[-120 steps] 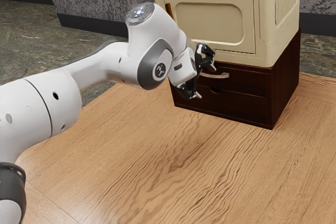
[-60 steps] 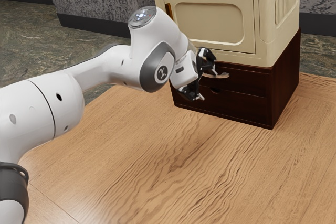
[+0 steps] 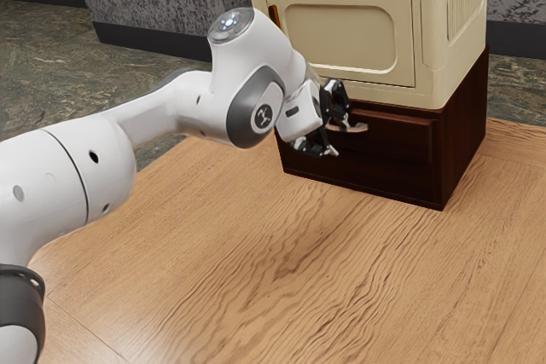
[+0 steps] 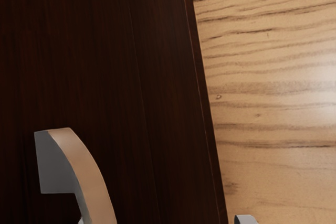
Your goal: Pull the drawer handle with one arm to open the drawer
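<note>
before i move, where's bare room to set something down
The tabletop is bare between the arm and the exterior view's right edge, in front of the dark cabinet; more lies beside the cabinet. It's crowded at the drawer handle, where the open jaws are.

Smooth white arm [image 3: 158, 108] with a dark grey oval cap [image 3: 247, 104] bearing a round emblem [image 3: 263, 117]; above the cap, a glassy disc [image 3: 231, 21] with pale lights; beside it, a black gripper [image 3: 341, 141] with light grey tips; left of it, small dark holes [image 3: 94, 156]
</note>
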